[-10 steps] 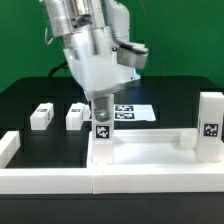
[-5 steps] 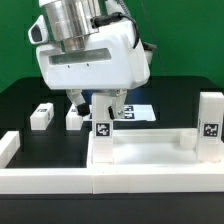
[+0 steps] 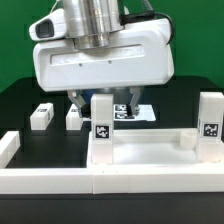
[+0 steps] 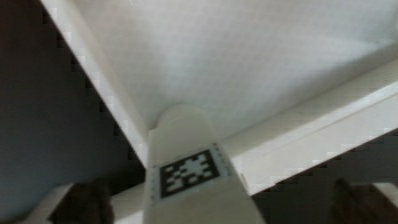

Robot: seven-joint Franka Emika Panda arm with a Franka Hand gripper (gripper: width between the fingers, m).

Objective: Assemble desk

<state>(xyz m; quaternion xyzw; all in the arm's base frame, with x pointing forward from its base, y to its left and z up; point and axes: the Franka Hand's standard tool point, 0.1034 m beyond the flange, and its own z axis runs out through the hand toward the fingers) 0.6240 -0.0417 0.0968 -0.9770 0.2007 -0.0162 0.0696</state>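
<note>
We see the gripper (image 3: 104, 101) spread wide astride the upright leg (image 3: 102, 112) at the desk panel's (image 3: 150, 152) corner, not pinching it; we judge a sideways drift could clip and tilt that leg if it sits loosely; a loose leg (image 3: 41, 115) and second loose leg (image 3: 74, 117) lie off the panel, beyond that corner; only a square tag (image 4: 189, 172) shows, with no legible writing.

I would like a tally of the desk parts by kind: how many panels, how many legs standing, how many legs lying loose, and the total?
Desk panel: 1
Legs standing at the panel: 2
Legs lying loose, apart from the panel: 2
Total: 5
</note>
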